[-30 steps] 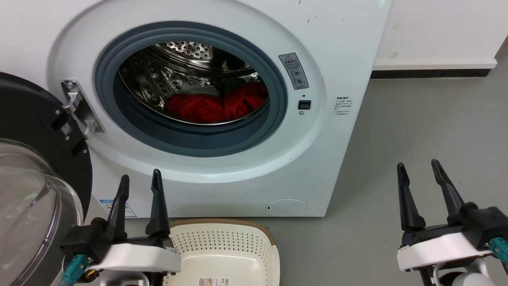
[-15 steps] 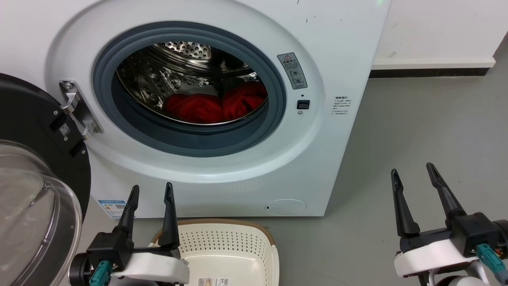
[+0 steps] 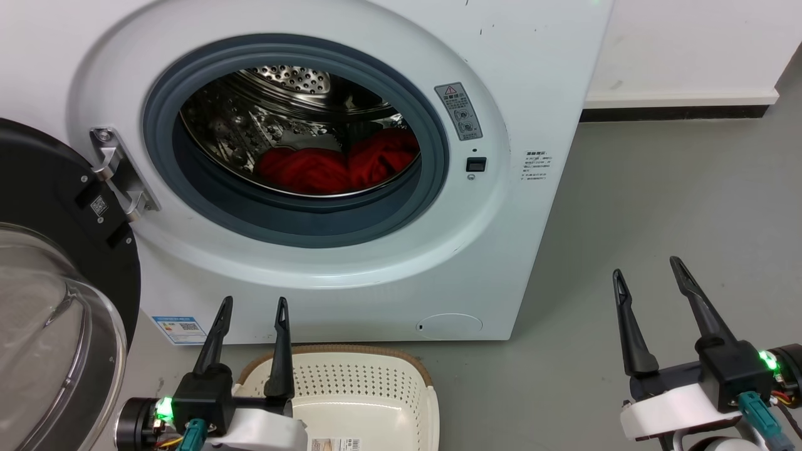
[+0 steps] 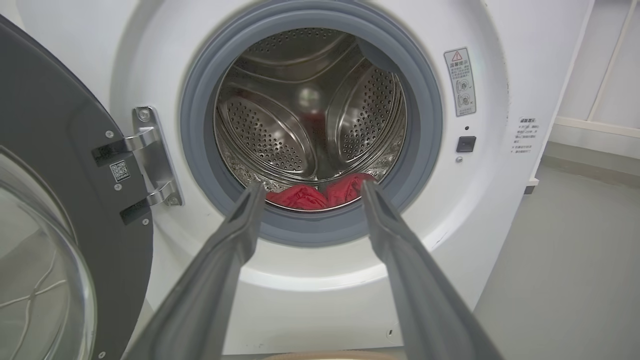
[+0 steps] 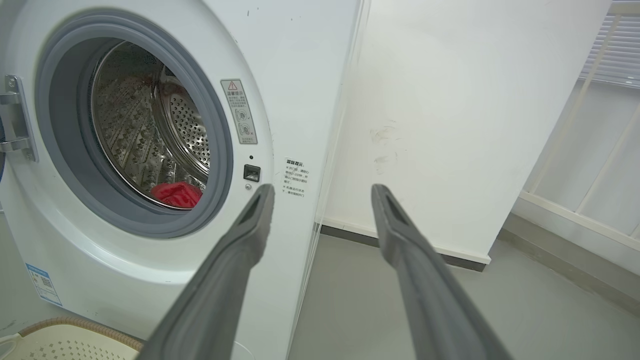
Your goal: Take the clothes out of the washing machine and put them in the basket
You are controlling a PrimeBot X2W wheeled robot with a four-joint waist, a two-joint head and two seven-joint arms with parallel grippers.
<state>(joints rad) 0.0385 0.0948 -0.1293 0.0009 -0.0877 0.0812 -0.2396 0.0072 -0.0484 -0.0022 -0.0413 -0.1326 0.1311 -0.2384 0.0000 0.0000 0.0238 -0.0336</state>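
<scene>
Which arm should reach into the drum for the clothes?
Left. The left end effector, open, points at the washer opening, with the clothes centred in its wrist view. The right end effector sits off past the washer's side.

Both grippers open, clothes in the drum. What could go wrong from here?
1. The clothes lie low behind the grey door seal. The left gripper, reaching in, may scrape the seal or catch only part of the pile.
2. The open door stands close on the left, so that arm could bump it.
3. The basket sits close before the washing machine. Dragged fabric might hang on its rim or drop to the floor.
</scene>
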